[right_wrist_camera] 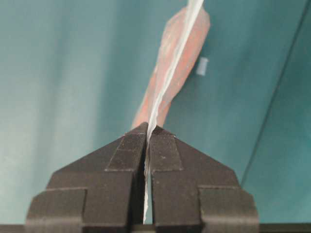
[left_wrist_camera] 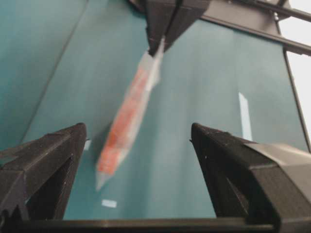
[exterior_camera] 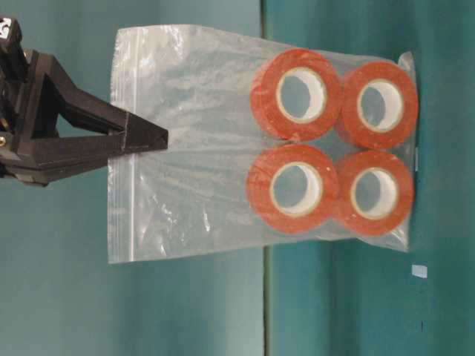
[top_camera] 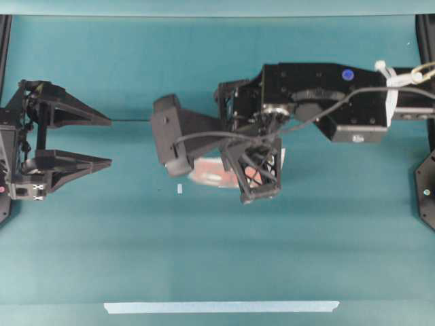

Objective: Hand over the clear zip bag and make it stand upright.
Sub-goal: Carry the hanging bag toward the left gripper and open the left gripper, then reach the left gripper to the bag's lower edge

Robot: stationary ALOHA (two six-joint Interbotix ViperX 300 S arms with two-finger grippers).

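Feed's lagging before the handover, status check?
Right gripper shut on the clear zip bag, bag hanging off the table. Left gripper open, apart from it. Nothing between them.

Lab robot bench: teal tabletop (tape strip marking edge), black frame rails.

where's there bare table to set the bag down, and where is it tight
Bare table runs between the hanging bag and the pale tape strip along the near edge, broken only by a small white scrap. The far table beyond both arms is bare too. It is tight in the middle, where the right pincer pinches the bag, with the open left pincer close by.
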